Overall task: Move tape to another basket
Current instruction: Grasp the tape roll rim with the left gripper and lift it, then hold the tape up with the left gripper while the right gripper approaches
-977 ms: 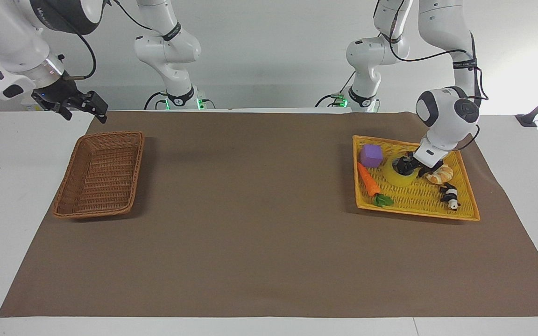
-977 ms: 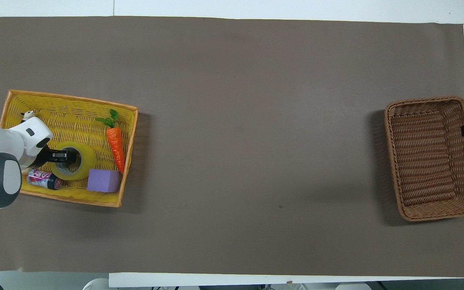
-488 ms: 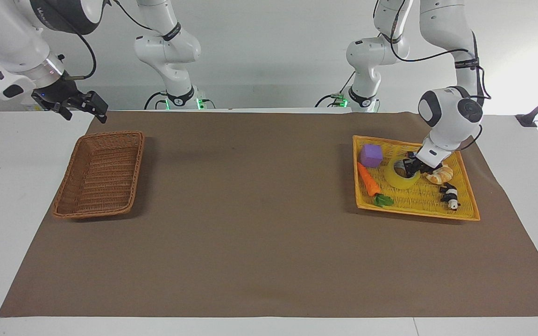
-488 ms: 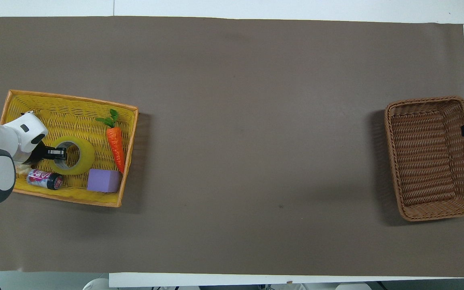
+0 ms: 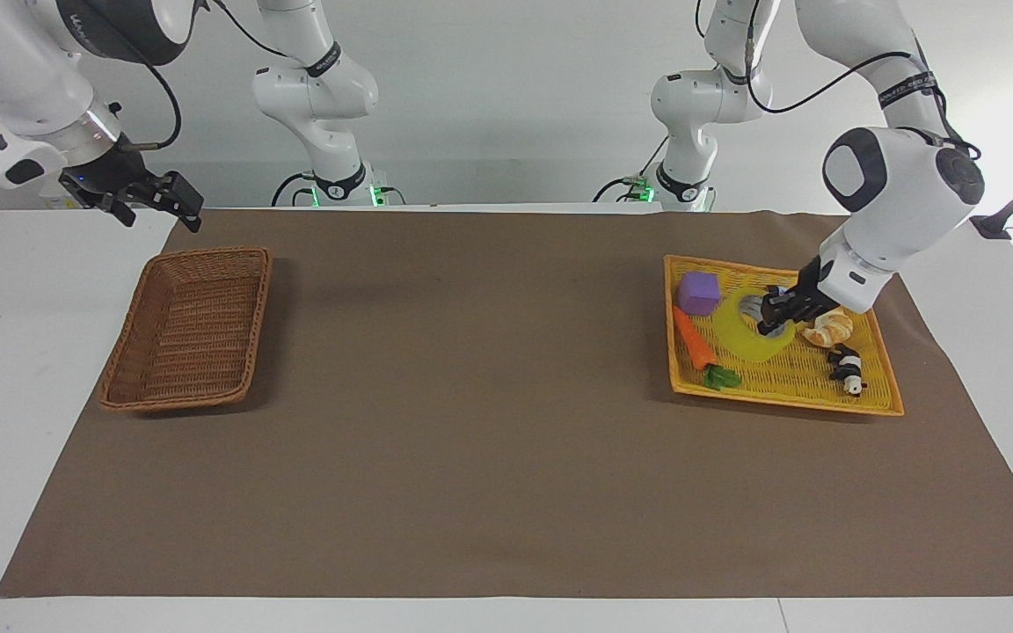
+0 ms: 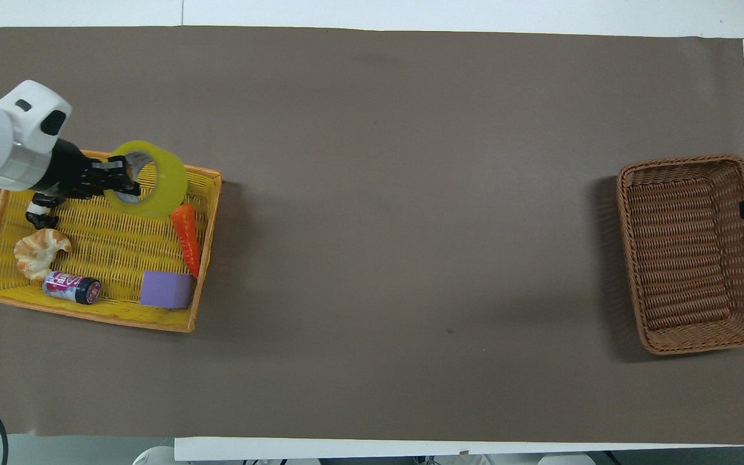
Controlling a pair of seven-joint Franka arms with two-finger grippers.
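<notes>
Left gripper (image 5: pixel 772 316): mine, clamped on the tape's (image 5: pixel 748 332) wall, raised over the yellow tray (image 5: pixel 878 397).
Right gripper (image 5: pixel 144 204): mine, jaws wide, waiting beside the basket (image 5: pixel 187 330).
Tape: hanging tilted above the carrot (image 5: pixel 693 338).

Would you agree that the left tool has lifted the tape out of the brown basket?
Not quite: the left tool holds the tape above the yellow basket, not the brown basket. The facing view shows it.
</notes>
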